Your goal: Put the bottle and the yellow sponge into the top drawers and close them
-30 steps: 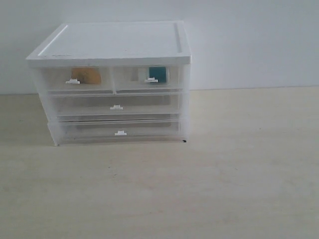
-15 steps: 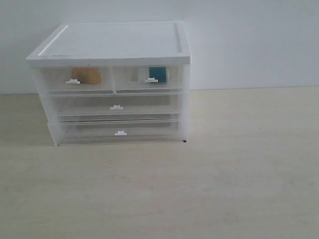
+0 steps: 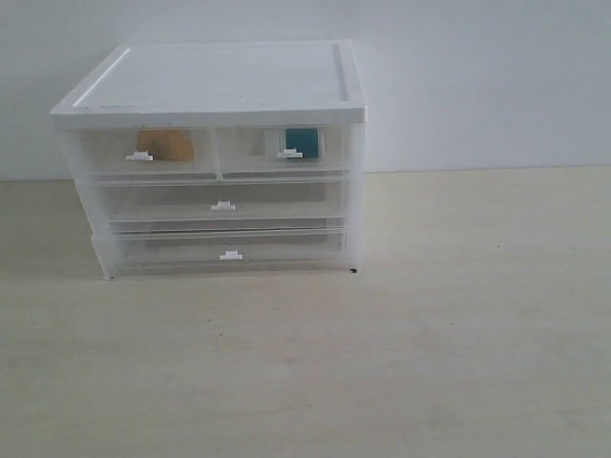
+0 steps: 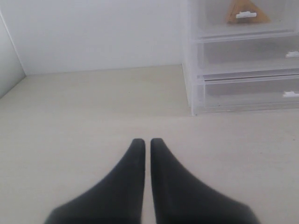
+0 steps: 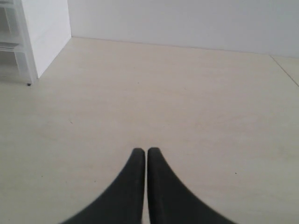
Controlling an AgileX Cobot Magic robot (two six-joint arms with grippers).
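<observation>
Left gripper and right gripper: black jaws pressed together, empty, low over pale table. Well ahead of left: mustard-yellow wedge sponge, likely soft and light, inside closed translucent top drawers. Neighbouring drawer: white teal-labelled pill bottle, likely stiff and slick; pinch mid-body.
</observation>
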